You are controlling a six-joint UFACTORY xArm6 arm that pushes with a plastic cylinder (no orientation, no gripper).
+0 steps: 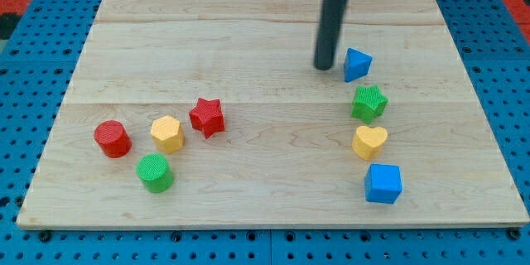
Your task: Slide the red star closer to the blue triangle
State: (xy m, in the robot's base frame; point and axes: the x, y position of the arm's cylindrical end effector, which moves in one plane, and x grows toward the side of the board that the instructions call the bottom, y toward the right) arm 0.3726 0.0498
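The red star (pixel 207 117) lies on the wooden board (pixel 248 41) at the view's lower left of centre. The blue triangle (pixel 357 64) sits at the view's right, upper half. My tip (pixel 324 68) rests on the board just left of the blue triangle, close to it, and far to the upper right of the red star.
A yellow hexagon (pixel 167 133), a red cylinder (pixel 112 138) and a green cylinder (pixel 155 172) cluster left of and below the red star. Below the blue triangle stand a green star (pixel 369 103), a yellow heart (pixel 369 142) and a blue cube (pixel 383 184).
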